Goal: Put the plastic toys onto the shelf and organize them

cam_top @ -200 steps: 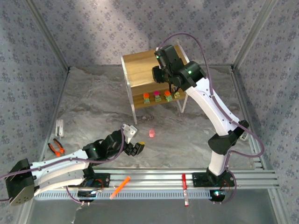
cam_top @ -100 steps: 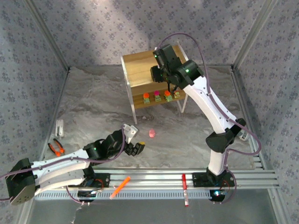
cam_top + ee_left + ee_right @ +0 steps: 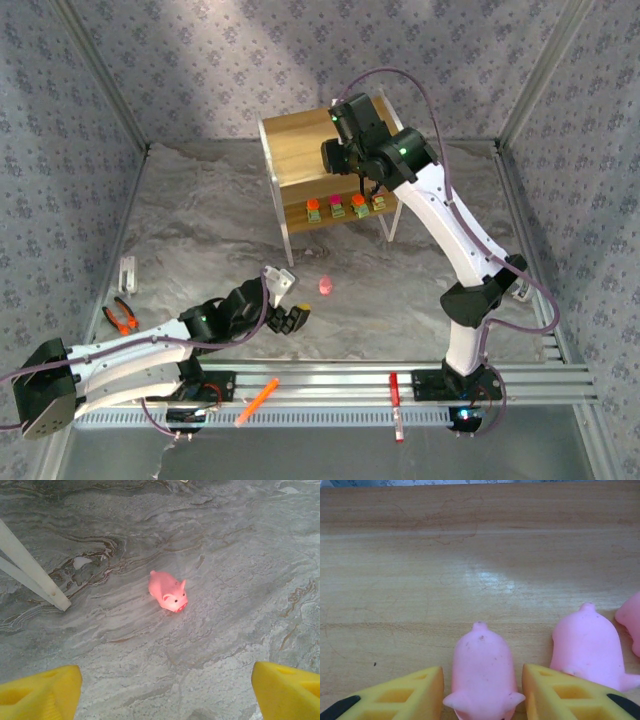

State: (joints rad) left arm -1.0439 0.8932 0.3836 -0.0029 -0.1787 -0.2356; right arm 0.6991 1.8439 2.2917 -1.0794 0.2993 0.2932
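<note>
An orange marker pen [image 3: 257, 401] and a red marker pen [image 3: 396, 392] lie well in front of the small two-tier wooden shelf with a white metal frame [image 3: 300, 150], both where they lay a second ago. The left gripper [image 3: 290, 318] hovers low in front of the shelf and has not moved. In the left wrist view the left gripper [image 3: 165, 690] has its yellow pads spread wide apart with nothing between them. One pink plastic pig [image 3: 325, 285] [image 3: 168, 591] sits on the grey table just in front of the shelf's front legs, unchanged.

On the shelf's lower board a row of four blocky toys [image 3: 337, 208] stands as before. Over the shelf's top board the right gripper [image 3: 365, 185] has drifted slightly leftward since a second ago. In the right wrist view the right gripper [image 3: 482, 690] has its pads on either side of a second pink pig [image 3: 482, 670] resting on the top board. Whether they squeeze it cannot be told. A third pink pig [image 3: 587, 650] stands just right of it.
</note>
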